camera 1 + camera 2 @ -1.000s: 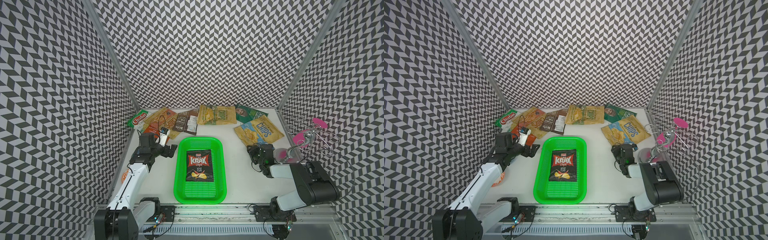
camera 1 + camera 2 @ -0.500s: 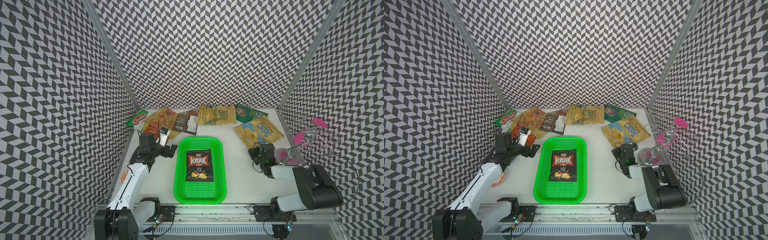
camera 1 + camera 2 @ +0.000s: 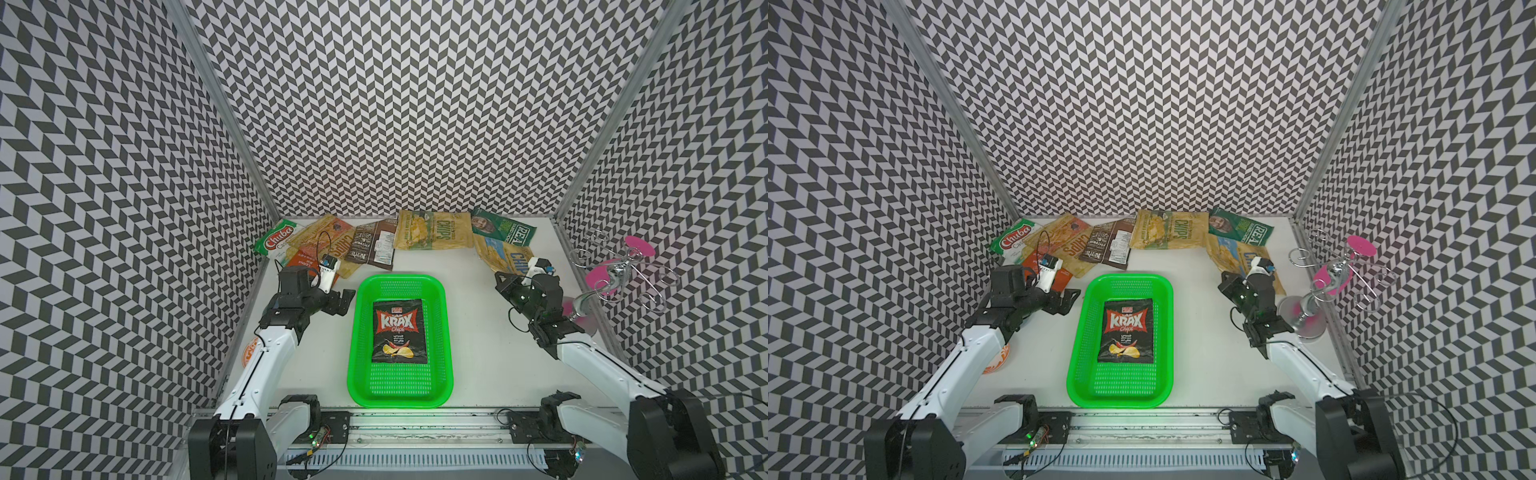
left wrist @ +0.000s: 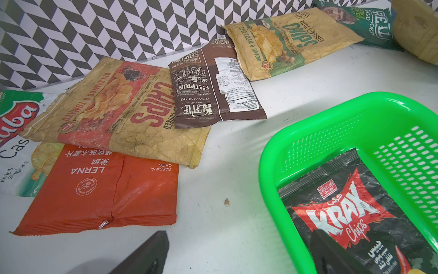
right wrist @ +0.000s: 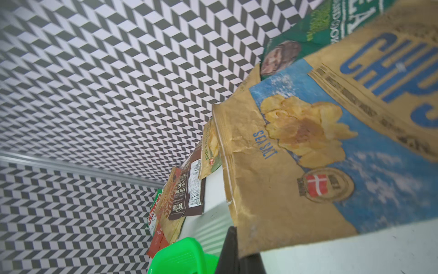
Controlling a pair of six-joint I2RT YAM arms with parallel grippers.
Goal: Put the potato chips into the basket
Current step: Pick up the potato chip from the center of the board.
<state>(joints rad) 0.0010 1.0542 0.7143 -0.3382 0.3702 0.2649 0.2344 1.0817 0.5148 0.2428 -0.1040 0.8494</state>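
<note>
The bright green perforated plastic basket holds a black crinkly KRAX bag. Right of it the right gripper, jaws together, seemingly pinches a corner of the tan blue-lettered CHIPS bag; left of it the left gripper stands jaws apart.
</note>
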